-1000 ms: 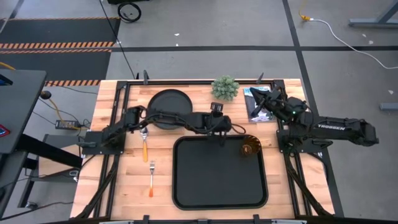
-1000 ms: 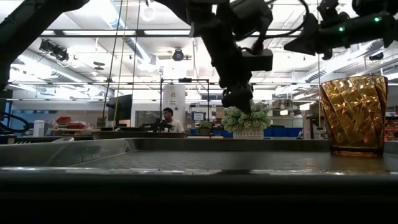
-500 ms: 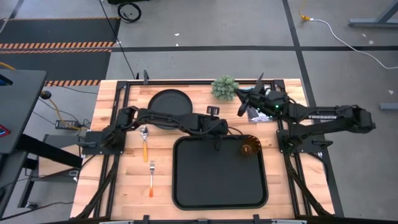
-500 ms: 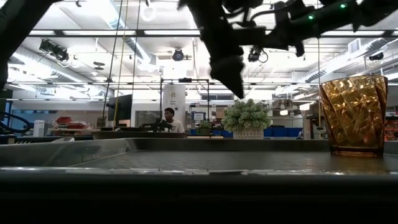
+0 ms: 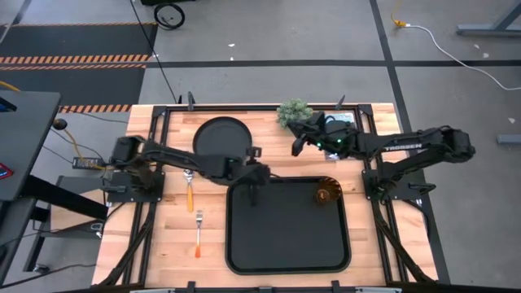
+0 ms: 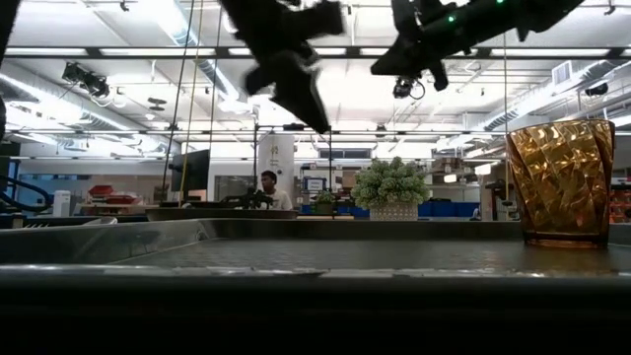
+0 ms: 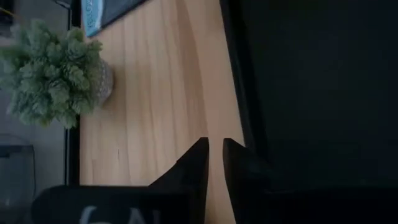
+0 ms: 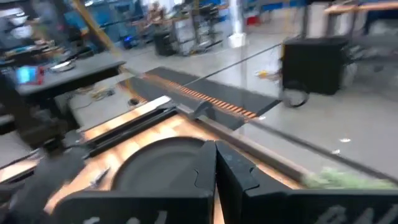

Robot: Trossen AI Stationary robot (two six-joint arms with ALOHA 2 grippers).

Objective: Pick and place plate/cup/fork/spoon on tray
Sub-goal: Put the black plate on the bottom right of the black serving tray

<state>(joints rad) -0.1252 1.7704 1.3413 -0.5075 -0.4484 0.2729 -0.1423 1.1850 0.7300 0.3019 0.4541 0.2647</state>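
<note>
Grey concrete floor [image 5: 269,41] fills the upper frame; orange-black hazard striping [image 5: 69,59] at upper left; a white cable [image 5: 456,45] at upper right — bright ceiling lights [image 6: 235,20] overhead.

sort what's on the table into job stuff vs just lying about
Job things: tray, cup standing on the tray, plate, spoon, fork.

Just lying about: small potted plant, blue booklet by the table's far edge.
</note>
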